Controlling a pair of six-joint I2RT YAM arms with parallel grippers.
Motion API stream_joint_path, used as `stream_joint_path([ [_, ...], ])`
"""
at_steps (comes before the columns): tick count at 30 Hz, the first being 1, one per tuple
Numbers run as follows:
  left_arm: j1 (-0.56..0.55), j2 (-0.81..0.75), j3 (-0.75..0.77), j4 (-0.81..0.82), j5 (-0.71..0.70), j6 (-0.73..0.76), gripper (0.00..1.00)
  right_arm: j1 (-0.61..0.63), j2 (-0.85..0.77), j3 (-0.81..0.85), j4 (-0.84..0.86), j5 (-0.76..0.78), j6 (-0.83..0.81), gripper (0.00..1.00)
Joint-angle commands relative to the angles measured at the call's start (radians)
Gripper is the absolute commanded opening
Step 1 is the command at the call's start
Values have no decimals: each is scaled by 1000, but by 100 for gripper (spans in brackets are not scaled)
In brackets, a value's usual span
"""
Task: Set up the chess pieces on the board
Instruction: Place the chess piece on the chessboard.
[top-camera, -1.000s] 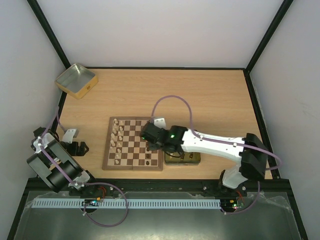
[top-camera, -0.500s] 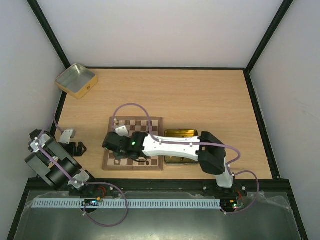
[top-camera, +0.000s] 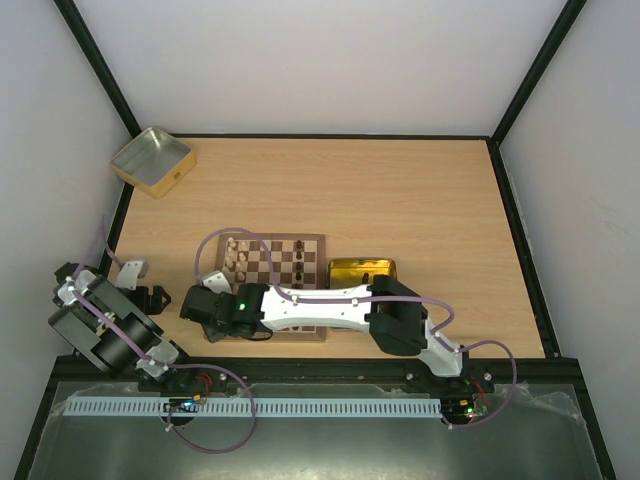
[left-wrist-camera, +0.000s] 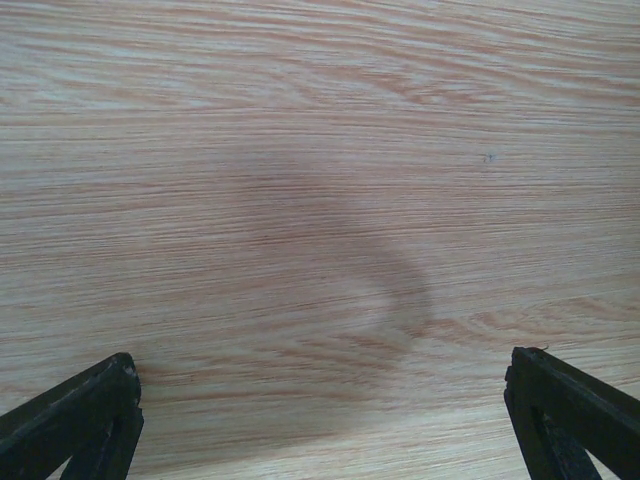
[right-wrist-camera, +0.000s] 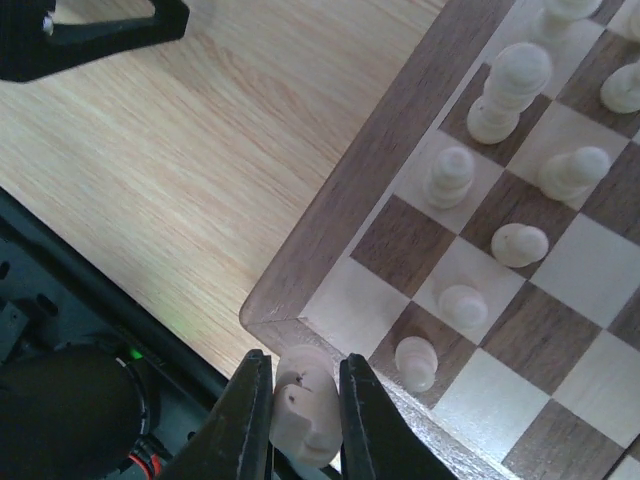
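The wooden chessboard (top-camera: 300, 250) lies mid-table; it also shows in the right wrist view (right-wrist-camera: 330, 210). Several pale cream pieces (right-wrist-camera: 450, 178) stand along its left files and a few dark pieces (top-camera: 300, 262) stand further right. My right gripper (right-wrist-camera: 298, 400) is shut on a pale cream chess piece (right-wrist-camera: 305, 410) and holds it just above the board's near left corner; in the top view it (top-camera: 205, 308) reaches across the board. My left gripper (left-wrist-camera: 320, 420) is open and empty above bare table, left of the board (top-camera: 150, 297).
A yellow-gold rectangular tin (top-camera: 363, 272) sits right of the board, partly under the right arm. A pale gold square tin (top-camera: 151, 160) stands at the far left corner. The table's black near edge (right-wrist-camera: 90, 300) runs just below the board's corner.
My right arm has swung left across the board from its right side to the near left corner, carrying the pale piece. The left arm has hardly moved.
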Motion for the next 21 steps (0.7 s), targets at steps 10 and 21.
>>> stream_joint_path([
  [10, 35, 23, -29, -14, -13, 51, 99, 1, 93, 65, -23, 22, -37, 11],
  [21, 56, 56, -26, -7, -11, 65, 99, -30, 113, 71, -12, 16, -47, 12],
])
